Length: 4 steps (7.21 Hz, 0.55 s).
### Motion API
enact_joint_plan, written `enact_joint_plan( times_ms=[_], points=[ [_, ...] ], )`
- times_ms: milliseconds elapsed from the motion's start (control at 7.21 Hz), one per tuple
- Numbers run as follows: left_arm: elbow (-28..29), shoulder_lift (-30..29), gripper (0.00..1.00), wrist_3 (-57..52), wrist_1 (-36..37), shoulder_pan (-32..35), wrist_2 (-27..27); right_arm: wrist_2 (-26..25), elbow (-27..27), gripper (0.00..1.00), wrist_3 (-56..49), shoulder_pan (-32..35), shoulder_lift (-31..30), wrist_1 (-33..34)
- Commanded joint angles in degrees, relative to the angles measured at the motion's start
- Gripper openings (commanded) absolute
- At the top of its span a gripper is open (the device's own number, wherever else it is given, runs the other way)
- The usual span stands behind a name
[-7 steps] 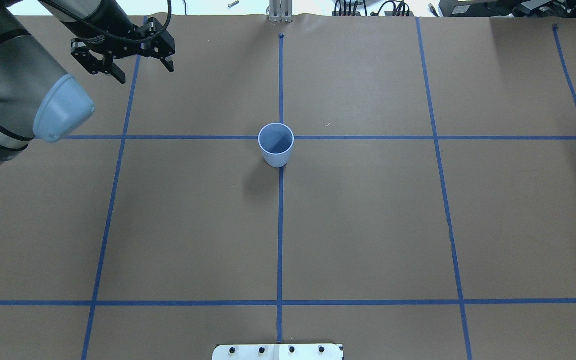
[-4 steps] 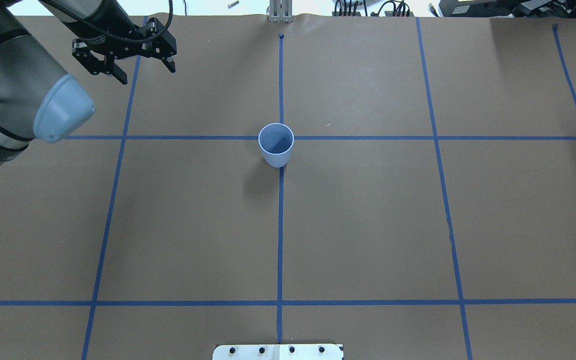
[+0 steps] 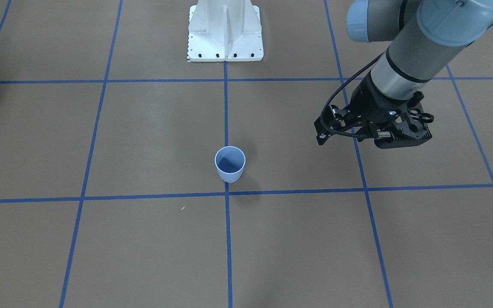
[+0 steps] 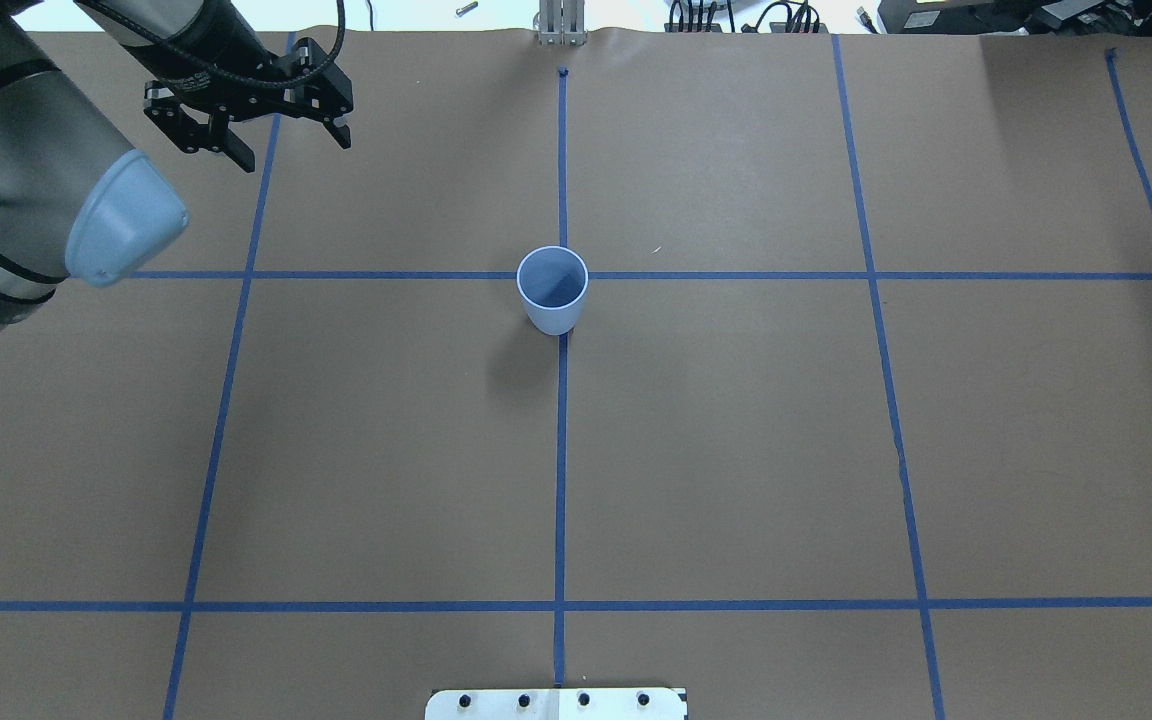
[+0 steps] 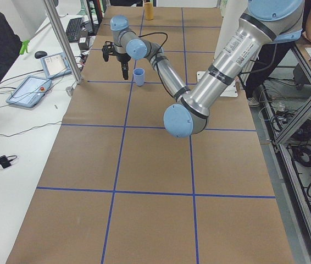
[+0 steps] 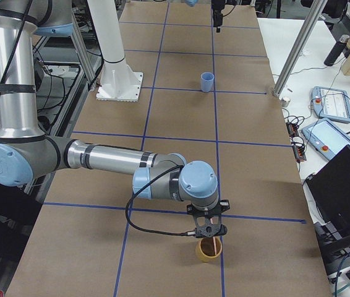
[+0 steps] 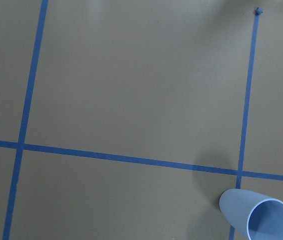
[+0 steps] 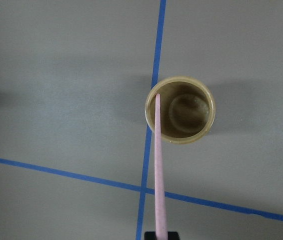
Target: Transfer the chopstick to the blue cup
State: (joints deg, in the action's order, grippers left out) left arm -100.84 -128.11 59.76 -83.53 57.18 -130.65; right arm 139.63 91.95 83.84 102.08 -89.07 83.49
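Note:
The blue cup [image 4: 552, 285] stands upright and empty at the table's middle, on a blue tape crossing; it also shows in the front view [image 3: 230, 164] and the left wrist view [image 7: 256, 217]. My left gripper [image 4: 294, 150] is open and empty, hovering at the far left, well away from the cup. My right gripper [image 8: 160, 234] is shut on the pink chopstick [image 8: 158, 165]. The chopstick's lower end is inside a yellow cup [image 8: 209, 107]. In the right exterior view the right gripper [image 6: 207, 230] hangs just above that yellow cup [image 6: 209, 250], near the table's right end.
The white robot base plate [image 3: 225, 42] sits at the robot's edge of the table. Blue tape lines grid the brown table cover. A metal post [image 6: 292, 55] and tablets stand on the white bench past the far edge.
My left gripper has not moved. The blue cup has not moved.

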Motion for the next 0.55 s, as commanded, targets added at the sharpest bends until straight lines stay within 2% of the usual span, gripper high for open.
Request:
enact_joint_plan(
  times_ms=[0,277,416],
  points=[
    [-0.05,1.10,0.98,0.00,-0.14,0.03,-0.05,-0.41,7.86,0.00,2.73,-0.04,2.65,9.00],
    [-0.05,2.33,0.98,0.00,-0.75,0.12,-0.13,-0.41,12.44,0.00,2.73,0.05,12.82,22.80],
    [-0.14,2.34,0.98,-0.52,-0.49,0.56,-0.13,-0.23,14.99,0.00,2.74,-2.30,15.56,25.03]
  ],
)
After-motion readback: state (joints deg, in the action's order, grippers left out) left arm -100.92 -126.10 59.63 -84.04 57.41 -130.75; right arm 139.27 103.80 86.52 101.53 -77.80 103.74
